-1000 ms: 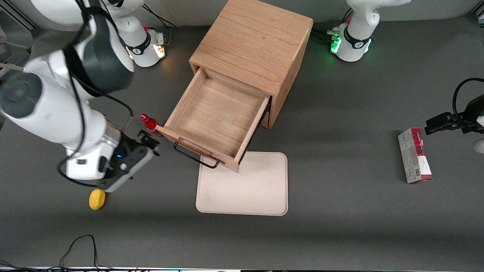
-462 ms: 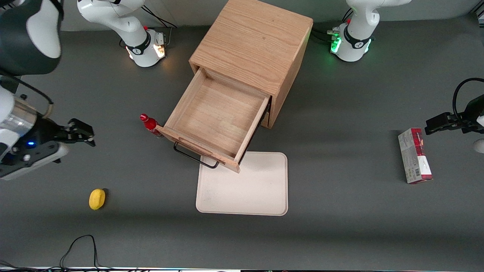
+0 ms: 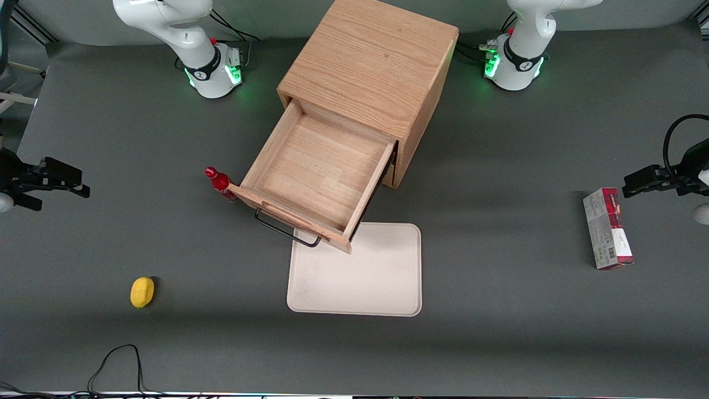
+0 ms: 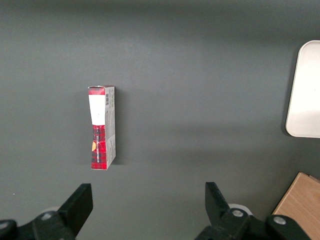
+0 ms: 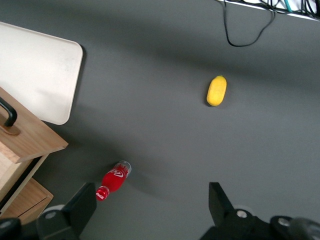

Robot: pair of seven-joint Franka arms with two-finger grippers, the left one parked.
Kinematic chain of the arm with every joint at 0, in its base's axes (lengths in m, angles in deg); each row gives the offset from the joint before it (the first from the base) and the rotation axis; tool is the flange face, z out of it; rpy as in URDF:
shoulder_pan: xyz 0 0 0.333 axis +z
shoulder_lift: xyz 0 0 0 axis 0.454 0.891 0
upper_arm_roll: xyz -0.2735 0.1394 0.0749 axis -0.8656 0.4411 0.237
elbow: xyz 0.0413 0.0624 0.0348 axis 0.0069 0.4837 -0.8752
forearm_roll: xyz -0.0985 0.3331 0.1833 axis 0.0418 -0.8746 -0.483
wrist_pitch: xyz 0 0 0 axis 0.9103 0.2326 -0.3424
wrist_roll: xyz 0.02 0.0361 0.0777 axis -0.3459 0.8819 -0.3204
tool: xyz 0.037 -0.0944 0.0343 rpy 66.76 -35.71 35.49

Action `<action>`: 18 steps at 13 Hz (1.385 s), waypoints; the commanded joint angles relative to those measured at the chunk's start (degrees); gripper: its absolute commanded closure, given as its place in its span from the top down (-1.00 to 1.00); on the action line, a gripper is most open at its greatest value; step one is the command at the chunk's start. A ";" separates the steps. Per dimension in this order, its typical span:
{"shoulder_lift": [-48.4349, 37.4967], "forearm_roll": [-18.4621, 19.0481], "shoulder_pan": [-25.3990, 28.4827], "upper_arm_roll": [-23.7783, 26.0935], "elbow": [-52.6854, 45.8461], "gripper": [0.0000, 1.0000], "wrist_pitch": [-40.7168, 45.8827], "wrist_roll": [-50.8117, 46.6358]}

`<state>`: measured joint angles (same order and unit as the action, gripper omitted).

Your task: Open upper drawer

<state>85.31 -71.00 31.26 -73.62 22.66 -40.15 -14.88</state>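
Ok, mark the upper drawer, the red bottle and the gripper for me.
upper drawer (image 3: 324, 166): front view, bare wood floor inside it.
red bottle (image 3: 220, 181): front view, its body.
gripper (image 3: 77, 183): front view, between its open fingertips, toward the working arm's end of the table.

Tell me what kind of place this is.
Probably a robot lab: arm bases bolted to a grey table, staged props like a cabinet with its upper drawer open. The end effector hangs open near the table's edge.

Robot lab: arm bases (image 3: 207, 69) on matted table (image 3: 498, 332)

Upper drawer (image 3: 318, 177) open; gripper (image 3: 58, 178) apart.
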 commanded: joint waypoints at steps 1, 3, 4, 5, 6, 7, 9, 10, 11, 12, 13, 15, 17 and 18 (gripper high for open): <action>-5.75 2.83 -3.72 4.50 9.05 1.00 -4.76 -2.35; -7.25 4.86 -5.92 7.23 11.61 1.00 -6.00 -3.49; -7.26 4.86 -6.10 7.32 11.71 1.00 -6.09 -3.59; -7.26 5.04 -6.10 7.32 11.71 1.00 -6.18 -3.67; -7.00 6.60 -5.76 7.32 11.45 1.00 -6.53 -3.67; -6.56 7.58 -5.67 7.32 11.10 1.00 -6.53 -3.67; -5.68 7.15 -5.75 7.24 11.09 1.00 -6.62 -3.50; -5.68 7.15 -5.75 7.15 11.18 1.00 -6.62 -3.50; -5.76 7.23 -5.67 7.15 11.09 1.00 -6.53 -3.50; -5.85 7.41 -5.49 7.15 11.18 1.00 -6.36 -3.59; -5.85 7.50 -4.71 6.80 11.18 1.00 -6.18 -3.67; -5.94 7.67 -4.61 6.10 11.18 1.00 -6.00 -3.59; -6.12 7.59 -4.70 6.09 11.18 1.00 -5.48 -3.85; -6.12 7.59 -4.70 6.09 11.18 1.00 -4.08 -3.85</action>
<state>80.10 -64.88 26.24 -67.48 33.17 -45.52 -16.95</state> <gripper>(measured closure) 0.000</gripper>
